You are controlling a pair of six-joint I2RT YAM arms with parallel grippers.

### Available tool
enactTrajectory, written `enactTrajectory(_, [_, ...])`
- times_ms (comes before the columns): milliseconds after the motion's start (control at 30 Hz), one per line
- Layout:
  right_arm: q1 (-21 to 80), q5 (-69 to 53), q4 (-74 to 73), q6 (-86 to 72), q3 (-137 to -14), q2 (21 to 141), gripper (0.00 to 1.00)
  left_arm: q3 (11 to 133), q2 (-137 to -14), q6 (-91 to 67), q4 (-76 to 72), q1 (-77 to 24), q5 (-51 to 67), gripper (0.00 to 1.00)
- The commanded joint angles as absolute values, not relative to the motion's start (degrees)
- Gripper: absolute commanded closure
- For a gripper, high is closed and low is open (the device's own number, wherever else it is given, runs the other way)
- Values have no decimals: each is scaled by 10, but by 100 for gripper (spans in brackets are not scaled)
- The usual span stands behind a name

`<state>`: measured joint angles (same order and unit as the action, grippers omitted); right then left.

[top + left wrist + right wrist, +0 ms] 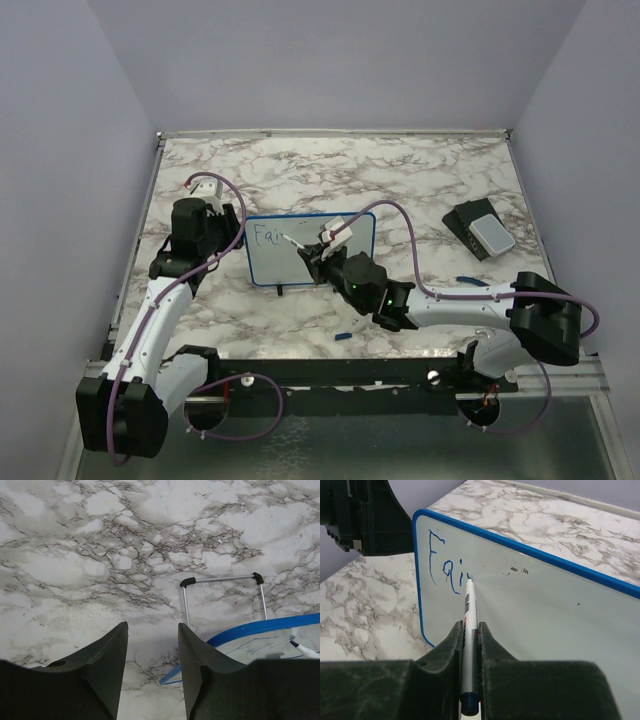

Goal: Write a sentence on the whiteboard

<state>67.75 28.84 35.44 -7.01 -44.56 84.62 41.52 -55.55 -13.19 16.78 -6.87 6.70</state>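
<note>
The whiteboard with a thin blue frame stands propped in the table's middle; it also shows in the right wrist view and the left wrist view. Blue ink on its upper left reads "Fai". My right gripper is shut on a white marker with a blue end; its tip touches the board just right of the last letter. My left gripper is open and empty, beside the board's left edge. The board's wire stand shows beyond it.
A dark block with a pale grey pad lies at the right. A small blue cap lies near the table's front edge, and a blue piece lies by the right arm. Purple walls enclose the marble table.
</note>
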Motion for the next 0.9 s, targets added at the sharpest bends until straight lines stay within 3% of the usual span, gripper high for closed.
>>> enactTrajectory(0, [673,331,340,-72,-435,837,99,408,-547,-132,161,-71,86,53])
enactTrajectory(467, [673,343,335,-72,-422,819,99,407,-546,-133,160,-72,86,53])
enactTrajectory(867, [673,264,374,-30,-418,798,99,407,-546,-132,161,-72,85,53])
